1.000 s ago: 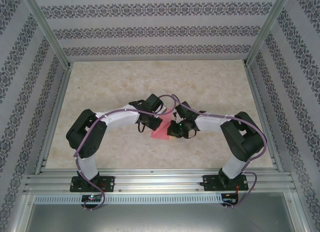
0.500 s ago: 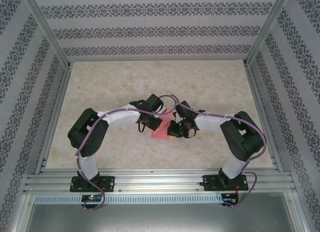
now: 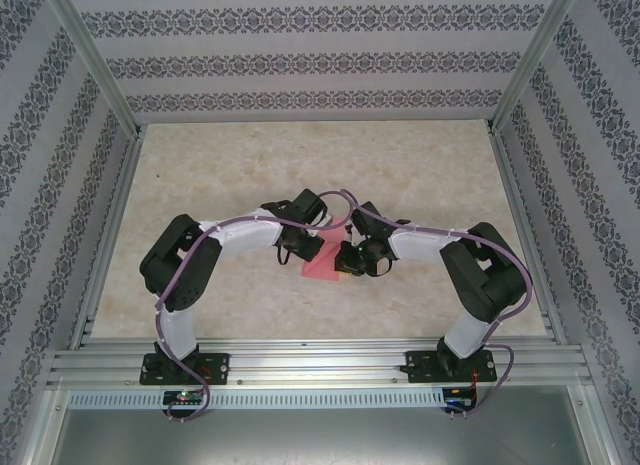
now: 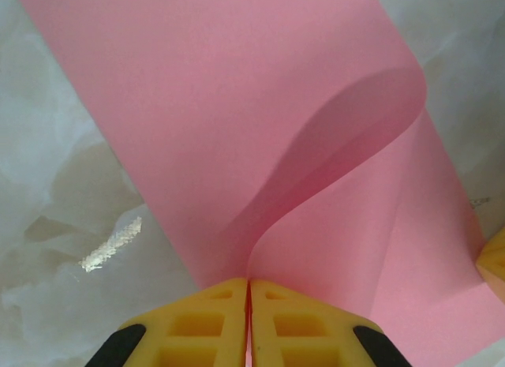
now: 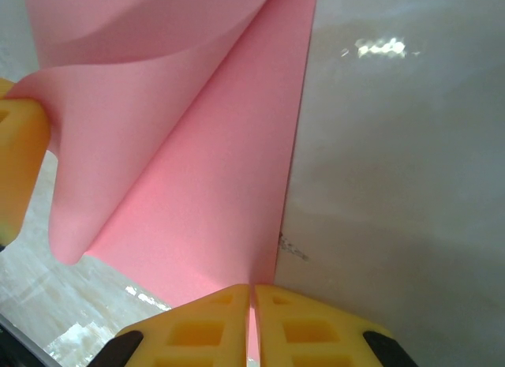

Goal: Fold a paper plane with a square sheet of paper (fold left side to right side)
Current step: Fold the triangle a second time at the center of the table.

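I'm pinching the paper (image 4: 221, 106) with the left gripper (image 4: 249, 286) and right gripper (image 5: 254, 290) — both clamped on it; uneven pulling is risking a crooked crease.

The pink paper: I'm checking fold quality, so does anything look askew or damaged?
Nothing torn. The sheet bulges in a loose curl, not yet creased, pinched by the left pincer and right pincer.
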Controlling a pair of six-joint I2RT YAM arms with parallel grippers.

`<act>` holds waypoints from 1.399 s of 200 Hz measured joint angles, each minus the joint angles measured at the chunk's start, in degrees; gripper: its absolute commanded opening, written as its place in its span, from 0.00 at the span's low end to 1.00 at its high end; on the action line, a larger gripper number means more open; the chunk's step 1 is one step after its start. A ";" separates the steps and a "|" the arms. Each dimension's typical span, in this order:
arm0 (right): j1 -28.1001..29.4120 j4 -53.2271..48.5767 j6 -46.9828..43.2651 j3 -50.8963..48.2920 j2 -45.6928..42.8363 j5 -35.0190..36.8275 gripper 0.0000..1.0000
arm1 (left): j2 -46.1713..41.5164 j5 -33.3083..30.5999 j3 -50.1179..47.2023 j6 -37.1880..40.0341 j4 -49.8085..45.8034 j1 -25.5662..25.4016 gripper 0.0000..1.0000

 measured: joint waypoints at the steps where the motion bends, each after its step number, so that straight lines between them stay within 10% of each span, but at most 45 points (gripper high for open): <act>1: 0.00 0.00 0.00 0.00 0.00 0.02 0.12 | 0.04 0.00 0.00 0.00 0.02 0.00 0.11; 280: 0.00 -1.01 -1.09 0.70 0.42 0.02 0.13 | 1.64 -1.36 0.57 -0.02 0.72 0.02 0.11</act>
